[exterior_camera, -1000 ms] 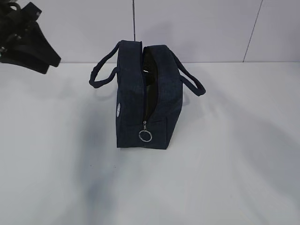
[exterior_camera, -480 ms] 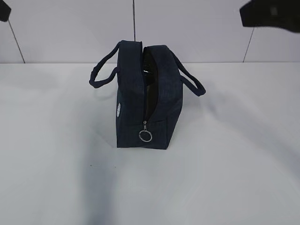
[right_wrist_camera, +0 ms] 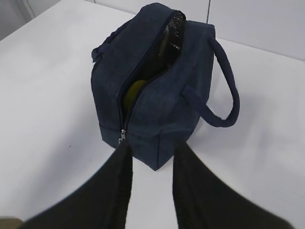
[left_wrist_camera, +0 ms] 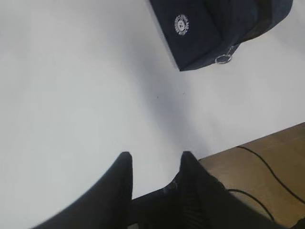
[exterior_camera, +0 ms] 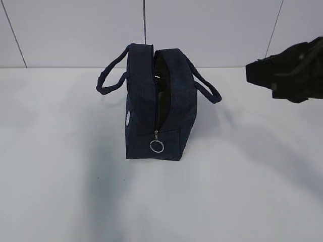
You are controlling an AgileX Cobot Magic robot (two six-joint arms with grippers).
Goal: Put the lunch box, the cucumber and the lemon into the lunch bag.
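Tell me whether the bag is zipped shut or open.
Open. The bag's top zipper gapes, and the lemon shows yellow through the slit; the ring pull hangs low at the end.

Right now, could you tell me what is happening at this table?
Nothing is being handled. The lunch bag stands unzipped on the white table, with the lemon visible inside. The right gripper hangs open and empty near the bag's zipper end; the left gripper is also open and empty, off to the side.
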